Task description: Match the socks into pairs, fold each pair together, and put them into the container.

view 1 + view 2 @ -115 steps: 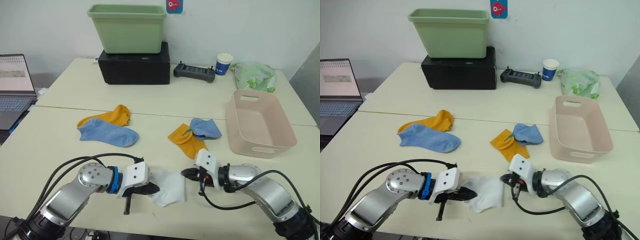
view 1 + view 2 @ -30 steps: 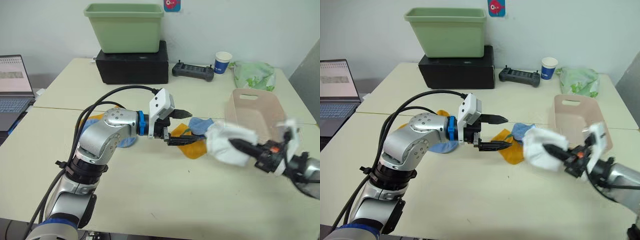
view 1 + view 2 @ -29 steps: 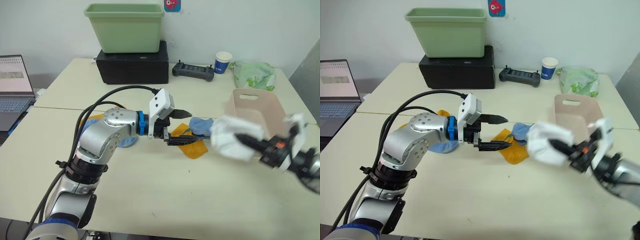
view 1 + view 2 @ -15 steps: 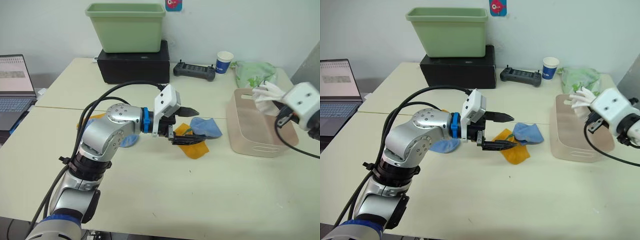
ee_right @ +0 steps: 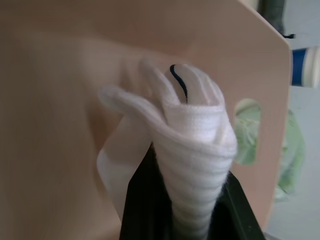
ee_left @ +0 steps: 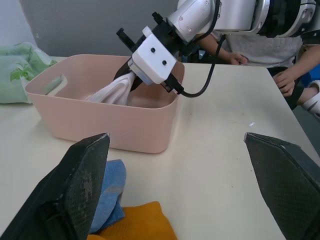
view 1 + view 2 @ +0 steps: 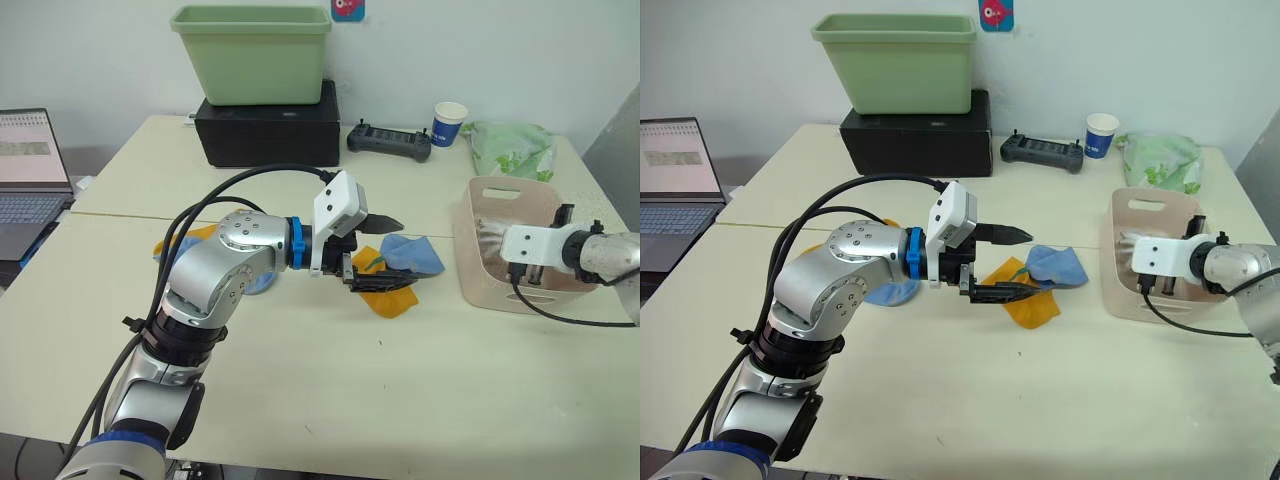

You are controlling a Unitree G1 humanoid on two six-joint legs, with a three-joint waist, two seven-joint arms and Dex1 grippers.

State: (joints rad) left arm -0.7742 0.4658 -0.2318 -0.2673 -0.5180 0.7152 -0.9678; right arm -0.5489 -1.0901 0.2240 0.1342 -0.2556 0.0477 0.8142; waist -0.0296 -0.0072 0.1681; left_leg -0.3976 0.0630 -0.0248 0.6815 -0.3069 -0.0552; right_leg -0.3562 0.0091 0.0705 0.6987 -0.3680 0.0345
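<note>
My right gripper (image 7: 493, 246) reaches down inside the pale pink container (image 7: 505, 300), shut on the folded white socks (image 5: 195, 130). The bundle hangs against the tub's inner wall (image 6: 112, 92). My left gripper (image 7: 405, 253) hovers open, fingers wide apart, over a mustard-yellow sock (image 7: 392, 298) and a light blue sock (image 7: 418, 256) lying together mid-table. Behind my left arm, another blue sock (image 7: 262, 282) and another yellow sock (image 7: 175, 243) lie partly hidden.
At the back stand a light green tub (image 7: 252, 55) on a black box (image 7: 268, 130), a controller (image 7: 389, 142), a paper cup (image 7: 449, 125) and a green patterned bag (image 7: 510, 150). A laptop (image 7: 30, 170) sits far left. A person (image 6: 260, 45) sits beyond the table.
My right gripper has carried the white socks from over the table to the right and down into the pink container. My left gripper is now open over the yellow and blue socks.
</note>
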